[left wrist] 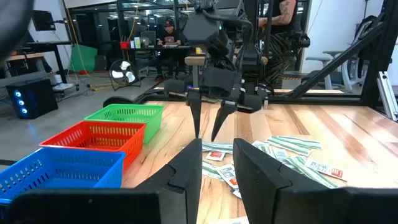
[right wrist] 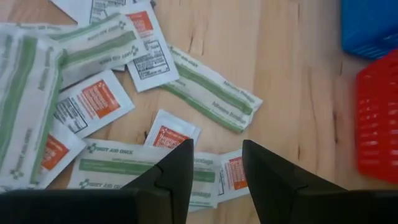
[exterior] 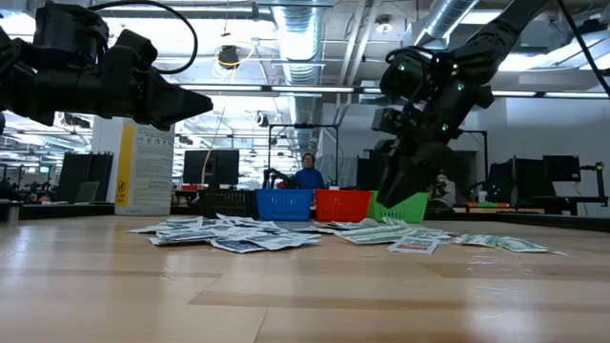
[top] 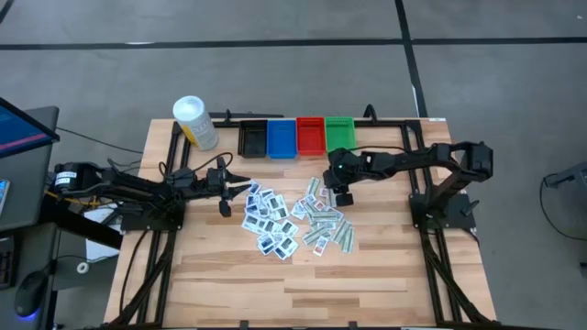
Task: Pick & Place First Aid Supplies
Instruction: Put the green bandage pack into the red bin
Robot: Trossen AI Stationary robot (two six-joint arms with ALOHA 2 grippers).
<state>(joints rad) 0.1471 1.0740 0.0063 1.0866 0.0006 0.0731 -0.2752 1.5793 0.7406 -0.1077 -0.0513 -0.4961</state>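
On the wooden surface (top: 367, 275) the first aid supplies (top: 293, 220) lie in a loose heap near the centre, white packets with dark marks toward 9 o'clock of the heap and pale green strips with red-marked packets toward 3 o'clock.

The right gripper (left wrist: 208, 127) hangs over the heap's 1 o'clock edge, pointing down, just in front of the green bin (top: 339, 134). Its fingers (right wrist: 177, 171) stand parted with a clear gap, holding nothing; in the right wrist view the packets lie flat beneath them, a small red-and-white one showing in the gap. From the low view the fingertips seem to be just above the packets rather than touching, though the angle makes that hard to settle.

The left gripper (top: 225, 209) is at 9 o'clock of the heap, raised off the surface and aimed across it toward the right arm. Its fingers (left wrist: 186, 171) are also apart, with nothing between them.

Behind the heap, at 12 o'clock, the black bin (top: 252, 137), blue bin (top: 281, 137), red bin (top: 310, 135) and green bin stand side by side in a row. A white container with a white cap (top: 194, 121) stands at 11 o'clock, beside the black bin.
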